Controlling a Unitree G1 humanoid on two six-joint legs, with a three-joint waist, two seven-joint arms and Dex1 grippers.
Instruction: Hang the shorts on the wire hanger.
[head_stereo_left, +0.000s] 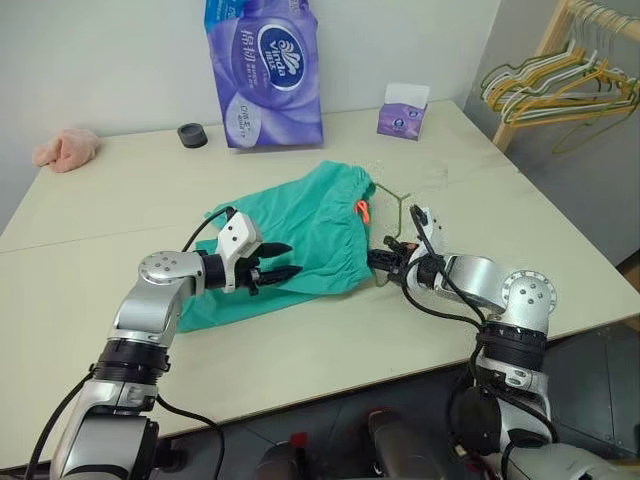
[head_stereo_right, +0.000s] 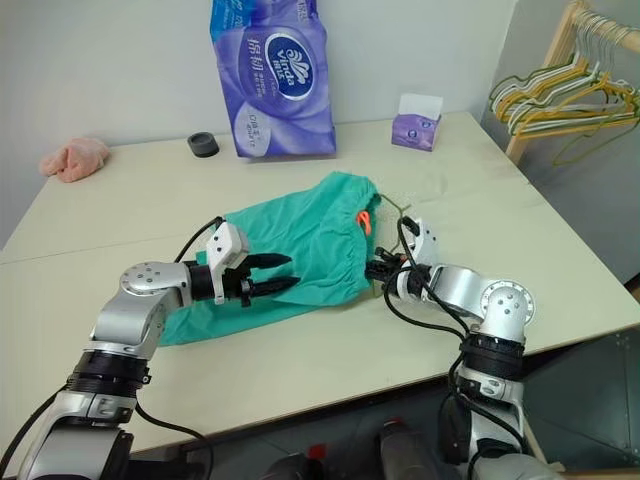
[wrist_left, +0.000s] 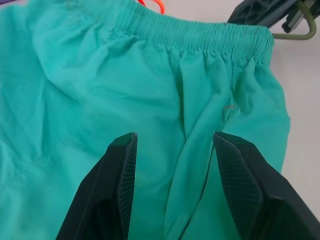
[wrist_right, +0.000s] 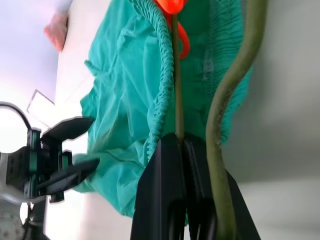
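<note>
The teal shorts (head_stereo_left: 310, 230) lie crumpled in the middle of the table, waistband toward the right, with an orange drawstring tip (head_stereo_left: 362, 210) at that edge. My left gripper (head_stereo_left: 292, 258) is open just over the left part of the fabric, its fingers (wrist_left: 120, 170) spread above a fold with nothing between them. My right gripper (head_stereo_left: 378, 258) sits at the waistband's near corner, shut on a thin strand of the olive wire hanger (wrist_right: 176, 85). Another stretch of the hanger (wrist_right: 240, 75) curves past beside the fingers. Most of the hanger is hidden in or behind the shorts.
A purple tissue pack (head_stereo_left: 265, 70), a small tissue box (head_stereo_left: 403, 110) and a black ring (head_stereo_left: 192, 135) stand along the back. A pink cloth lump (head_stereo_left: 66, 148) lies at the far left. A wooden rack with bunched hangers (head_stereo_left: 560, 85) stands beyond the table's right edge.
</note>
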